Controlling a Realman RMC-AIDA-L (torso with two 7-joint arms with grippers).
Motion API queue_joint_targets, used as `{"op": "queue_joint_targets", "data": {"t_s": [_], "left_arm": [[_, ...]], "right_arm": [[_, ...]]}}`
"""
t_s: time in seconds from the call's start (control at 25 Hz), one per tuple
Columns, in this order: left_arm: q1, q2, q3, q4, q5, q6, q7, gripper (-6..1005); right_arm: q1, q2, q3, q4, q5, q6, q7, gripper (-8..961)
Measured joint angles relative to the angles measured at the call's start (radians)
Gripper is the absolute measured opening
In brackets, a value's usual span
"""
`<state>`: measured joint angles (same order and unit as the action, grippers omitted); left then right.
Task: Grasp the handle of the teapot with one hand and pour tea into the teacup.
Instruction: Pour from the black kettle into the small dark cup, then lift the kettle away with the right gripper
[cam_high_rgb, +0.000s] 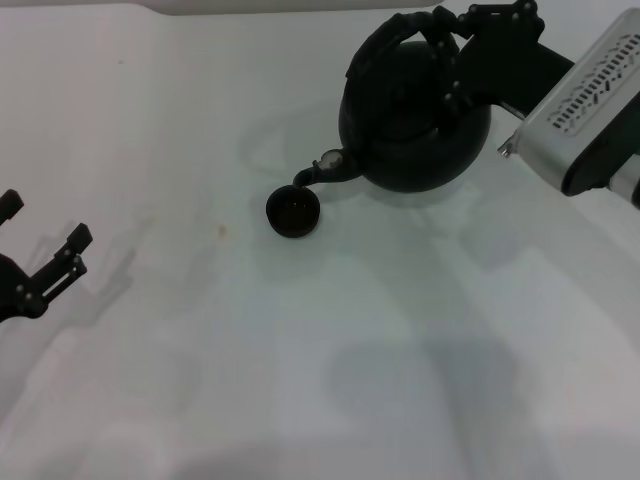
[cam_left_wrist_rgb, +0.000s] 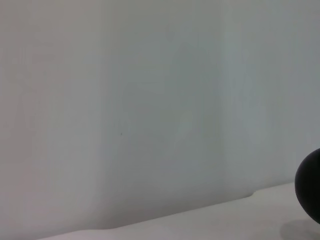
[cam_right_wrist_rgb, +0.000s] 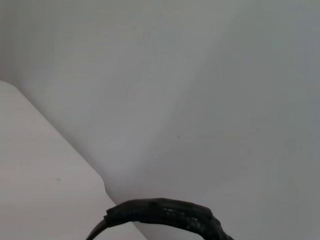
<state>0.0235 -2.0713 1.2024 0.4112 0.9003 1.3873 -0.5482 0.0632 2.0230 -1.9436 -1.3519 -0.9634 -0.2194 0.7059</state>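
While the right arm reached in from the far right of the head view, the scene stood thus:

Right tool (cam_high_rgb: 447, 62): its black fingers were closed around the handle (cam_high_rgb: 395, 35) near the top of the arch, on the side toward the arm.
Handle: a thick black hoop over the pot; the right wrist view showed a ridged arc of it (cam_right_wrist_rgb: 165, 212) close to the lens.
Teapot (cam_high_rgb: 415, 120): round and matte black, toward the far right of the counter (cam_high_rgb: 300, 380), tipped so that its spout (cam_high_rgb: 322, 172) pointed down and leftward; whether its base touched the counter could not be told.
Teacup (cam_high_rgb: 293, 211): small, black, upright on the counter, its rim just under the spout tip.
Tea: no stream could be made out.
Left tool (cam_high_rgb: 55, 262): low at the left edge, well apart from the pot and cup, fingers spread and holding nothing.
Left wrist view: pale wall, the counter's edge, and a dark round shape (cam_left_wrist_rgb: 309, 186) at the frame's border.
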Motion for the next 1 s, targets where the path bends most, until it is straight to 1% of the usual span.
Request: {"op": "queue_joint_targets", "data": {"t_s": [0.44,0.68,1.0], "left_arm": [[0.001,-0.001,-0.01,0.0,0.0,0.001,0.002,875],[0.001,-0.001,-0.011,-0.003,0.0,-0.001,0.002,875],[-0.004,-0.001,-0.011,-0.009,0.0,-0.001,0.005,875]], "right_arm": [[0.0,0.002,-0.074,-0.043,0.0,0.132,-0.068,108],[0.0,0.002,-0.091,-0.053,-0.009,0.154,-0.069,109],[0.004,0.002,-0.128,-0.063,-0.046,0.225,-0.071,107]]}}
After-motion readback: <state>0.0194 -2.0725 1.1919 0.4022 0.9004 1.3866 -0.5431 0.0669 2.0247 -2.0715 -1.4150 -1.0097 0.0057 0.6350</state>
